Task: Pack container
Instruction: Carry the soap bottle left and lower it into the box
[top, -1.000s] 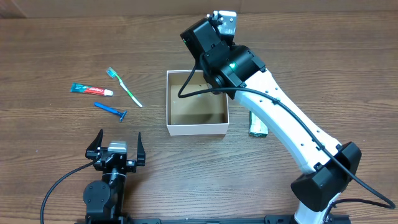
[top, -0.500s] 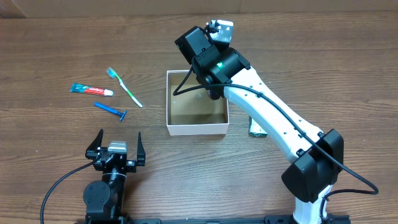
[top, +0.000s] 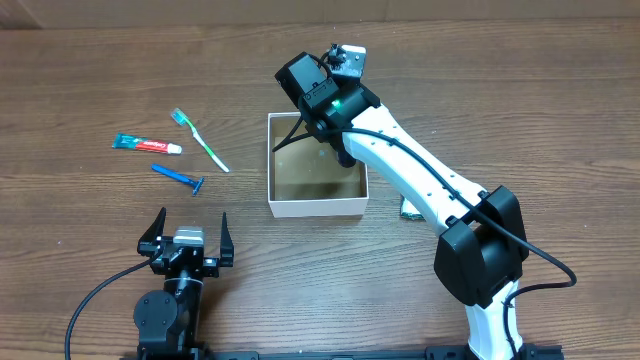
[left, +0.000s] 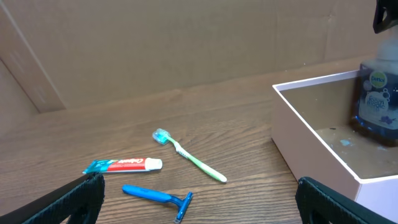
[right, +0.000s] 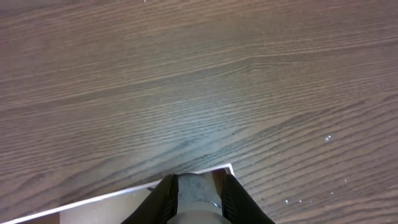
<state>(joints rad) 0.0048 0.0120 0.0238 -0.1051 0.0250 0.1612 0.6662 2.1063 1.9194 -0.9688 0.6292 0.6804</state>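
The container (top: 318, 208) is a shallow white-walled box with a brown floor at mid table; it also shows in the left wrist view (left: 311, 134) and the right wrist view (right: 93, 200). My right gripper (right: 196, 185) is shut on the grey cap of a blue bottle (left: 378, 93), which stands upright in the box's far right corner. From overhead the right arm (top: 330, 100) covers that corner. A green toothbrush (top: 200, 140), a toothpaste tube (top: 146, 145) and a blue razor (top: 178, 178) lie left of the box. My left gripper (top: 187, 228) is open and empty near the front edge.
A green packet (top: 410, 208) lies right of the box, mostly hidden under the right arm. A cardboard wall (left: 155, 43) stands behind the table. Bare wood lies between the left gripper and the razor (left: 158, 196).
The right arm has swung left and drawn in over the box's far right corner with the bottle. The left arm and the loose items have not moved.
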